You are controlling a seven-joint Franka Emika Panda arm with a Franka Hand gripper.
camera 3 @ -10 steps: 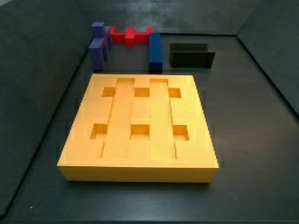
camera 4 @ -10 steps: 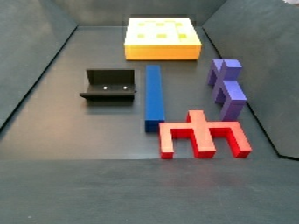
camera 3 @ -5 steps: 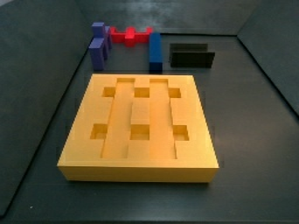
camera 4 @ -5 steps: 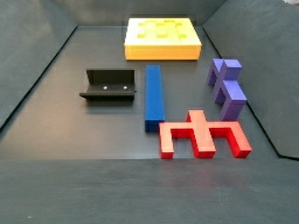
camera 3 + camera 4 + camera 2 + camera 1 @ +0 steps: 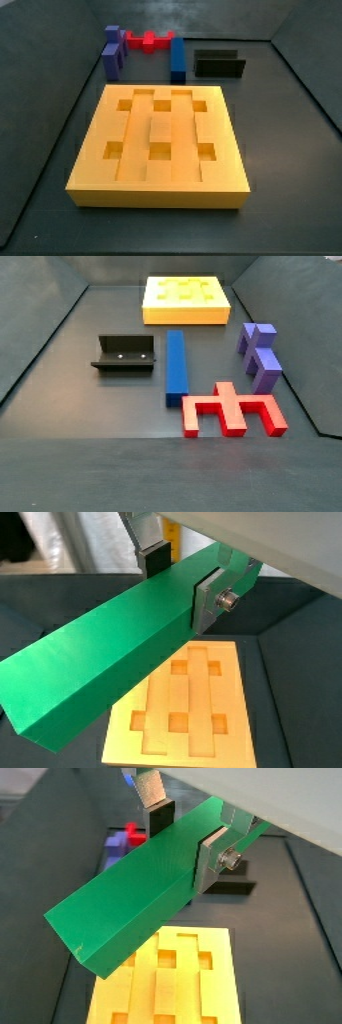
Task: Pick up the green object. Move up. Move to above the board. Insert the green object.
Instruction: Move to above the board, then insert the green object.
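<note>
In both wrist views my gripper (image 5: 185, 840) (image 5: 183, 577) is shut on the green object (image 5: 134, 898) (image 5: 94, 652), a long plain green bar held slanting between the two fingers. It hangs high above the board (image 5: 118, 990) (image 5: 247, 707), the thick yellow block with grooves and square holes. The board also shows in both side views (image 5: 160, 185) (image 5: 185, 316), with nothing in its holes. Neither the gripper nor the green bar shows in the side views.
On the floor beyond the board lie a long blue bar (image 5: 177, 58) (image 5: 175, 364), a purple piece (image 5: 112, 52) (image 5: 261, 354) and a red piece (image 5: 150, 41) (image 5: 231, 411). The black fixture (image 5: 218, 63) (image 5: 123, 354) stands beside the blue bar. Dark walls enclose the floor.
</note>
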